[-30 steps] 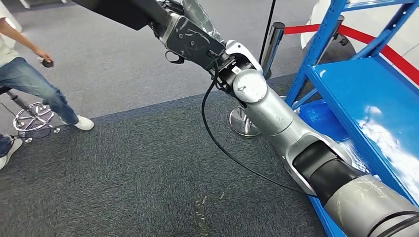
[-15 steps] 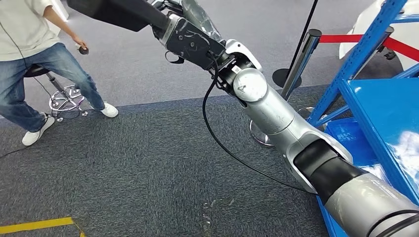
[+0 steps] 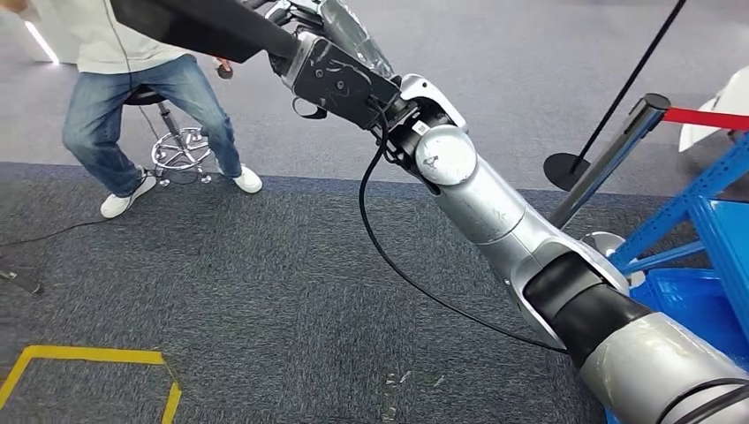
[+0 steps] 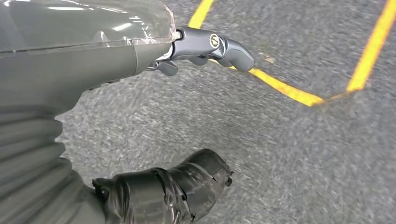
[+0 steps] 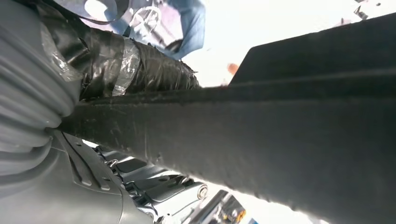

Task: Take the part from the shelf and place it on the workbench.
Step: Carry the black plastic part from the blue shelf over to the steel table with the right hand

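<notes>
Long black part (image 3: 203, 26), raised above the carpet (image 3: 265, 291) and held by the right hand (image 3: 340, 75), fingers (image 5: 140, 65) wrapped around it. Shelf (image 3: 707, 230) to the arm's right; person (image 3: 150, 79) beyond. Left hand (image 4: 140, 116) open, fingers apart, over yellow tape (image 4: 289, 91).

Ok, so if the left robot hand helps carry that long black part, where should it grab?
Probably the free length of the black part beyond the right robot hand, from underneath: it is a long bar sticking far out past that hand, unsupported.
</notes>
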Action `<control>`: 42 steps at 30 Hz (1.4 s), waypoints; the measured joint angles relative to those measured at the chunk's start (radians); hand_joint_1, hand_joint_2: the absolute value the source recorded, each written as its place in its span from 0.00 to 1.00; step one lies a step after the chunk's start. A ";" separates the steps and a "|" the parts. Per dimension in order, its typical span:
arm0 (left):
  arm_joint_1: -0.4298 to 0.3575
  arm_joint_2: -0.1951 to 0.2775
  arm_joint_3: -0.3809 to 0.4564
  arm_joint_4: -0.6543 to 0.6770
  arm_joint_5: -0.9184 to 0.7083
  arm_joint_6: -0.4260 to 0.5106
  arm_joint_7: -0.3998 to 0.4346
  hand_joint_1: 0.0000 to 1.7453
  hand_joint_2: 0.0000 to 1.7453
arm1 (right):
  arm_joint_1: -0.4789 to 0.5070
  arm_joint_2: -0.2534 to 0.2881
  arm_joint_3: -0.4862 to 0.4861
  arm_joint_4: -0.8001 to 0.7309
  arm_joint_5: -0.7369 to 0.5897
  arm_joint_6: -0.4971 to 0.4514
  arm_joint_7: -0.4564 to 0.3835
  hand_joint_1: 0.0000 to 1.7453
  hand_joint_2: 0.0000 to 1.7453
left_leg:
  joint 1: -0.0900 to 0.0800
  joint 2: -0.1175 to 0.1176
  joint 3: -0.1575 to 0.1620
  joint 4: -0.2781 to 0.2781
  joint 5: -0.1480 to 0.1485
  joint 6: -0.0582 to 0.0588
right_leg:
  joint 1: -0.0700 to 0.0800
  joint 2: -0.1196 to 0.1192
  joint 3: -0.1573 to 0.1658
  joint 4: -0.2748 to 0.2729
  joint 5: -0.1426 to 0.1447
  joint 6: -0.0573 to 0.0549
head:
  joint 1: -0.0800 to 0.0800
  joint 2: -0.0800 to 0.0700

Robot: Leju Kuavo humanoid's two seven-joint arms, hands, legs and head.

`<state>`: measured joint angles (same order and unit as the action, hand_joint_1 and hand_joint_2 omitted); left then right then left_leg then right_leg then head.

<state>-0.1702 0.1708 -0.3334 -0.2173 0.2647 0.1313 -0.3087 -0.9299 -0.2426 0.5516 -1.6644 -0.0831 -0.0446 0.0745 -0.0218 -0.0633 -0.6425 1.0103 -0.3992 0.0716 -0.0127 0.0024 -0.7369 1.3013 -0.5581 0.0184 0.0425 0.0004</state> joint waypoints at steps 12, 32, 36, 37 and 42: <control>0.010 0.002 0.000 0.000 0.000 -0.002 0.003 0.00 1.00 | -0.002 -0.006 0.000 -0.006 0.008 0.000 0.005 1.00 1.00 | 0.018 0.035 -0.106 0.195 -0.094 -0.064 | -0.008 -0.004 0.128 -0.258 0.103 -0.030 | -0.012 0.000; 0.010 0.003 0.000 0.000 -0.002 -0.009 0.003 0.00 1.00 | 0.001 -0.018 -0.003 -0.017 0.015 0.000 0.018 1.00 1.00 | 0.012 -0.012 -0.007 0.021 -0.018 -0.009 | -0.006 0.002 0.010 -0.030 0.020 0.011 | -0.002 0.000; 0.007 0.001 0.000 0.000 -0.007 -0.009 0.005 0.00 1.00 | -0.005 -0.019 -0.003 -0.018 0.015 0.002 0.019 1.00 1.00 | 0.019 -0.068 -0.014 0.038 -0.030 -0.028 | -0.012 0.076 0.089 -0.235 0.116 0.004 | -0.004 0.000; 0.007 0.001 0.000 0.000 -0.008 -0.009 0.006 0.00 1.00 | -0.006 -0.019 -0.003 -0.018 0.015 0.002 0.019 1.00 1.00 | 0.023 -0.080 -0.018 0.037 -0.029 -0.035 | -0.011 0.079 0.094 -0.241 0.111 0.001 | -0.004 0.000; 0.012 0.002 0.000 0.000 -0.010 -0.010 0.009 0.00 1.00 | -0.015 -0.020 -0.002 -0.019 0.015 0.010 0.020 1.00 1.00 | 0.022 0.001 -0.059 0.111 -0.067 -0.065 | -0.013 0.010 0.132 -0.280 0.117 -0.024 | -0.006 0.000</control>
<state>-0.1582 0.1725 -0.3334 -0.2174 0.2549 0.1217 -0.2994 -0.9452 -0.2625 0.5493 -1.6837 -0.0679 -0.0341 0.0949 -0.0001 -0.0627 -0.7020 1.1214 -0.4658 0.0062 -0.0261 0.0122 -0.6049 1.0213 -0.4412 -0.0055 0.0363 0.0002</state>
